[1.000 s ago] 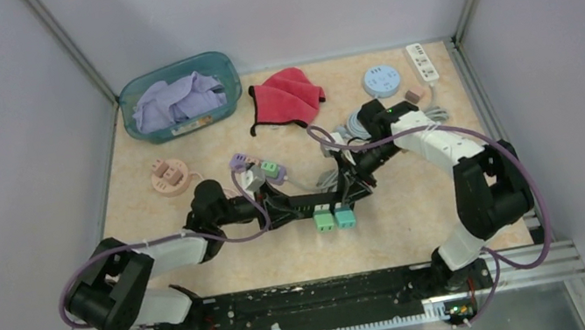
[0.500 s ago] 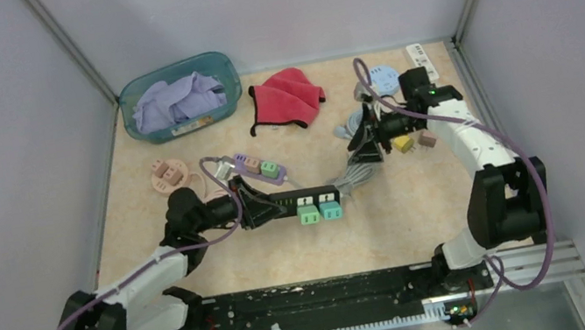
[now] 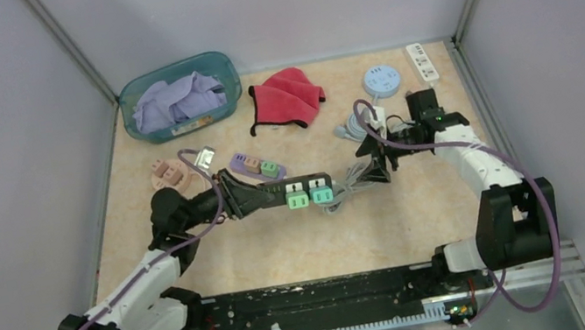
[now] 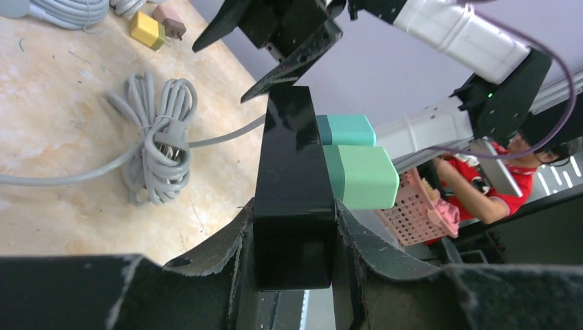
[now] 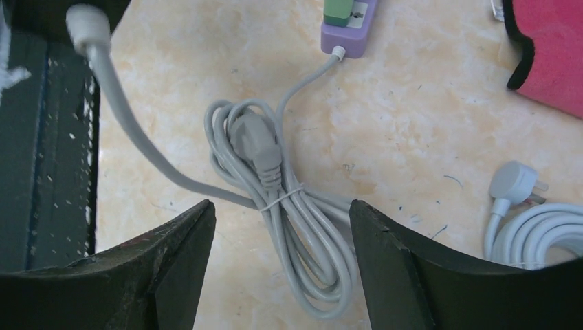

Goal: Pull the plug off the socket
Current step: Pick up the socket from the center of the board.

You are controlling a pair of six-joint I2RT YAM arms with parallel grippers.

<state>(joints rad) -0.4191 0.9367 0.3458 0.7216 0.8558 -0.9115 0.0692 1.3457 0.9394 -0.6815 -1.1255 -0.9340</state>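
Clamping the black power strip at its left end, the left gripper has its jaws closed on the socket body, holding it near the table's middle. Two plugs sit side by side on the strip's 6 o'clock face in the top view: a light green plug and a teal plug. Both look like small, rigid, smooth plastic blocks, light but probably tight in their sockets. The flat sides are the place to pinch, pulling straight out. At the strip's 3 o'clock, the right gripper hangs with jaws spread wide and empty above the grey cable coil. Open room lies toward 6 o'clock, while the purple strip crowds 11 o'clock.
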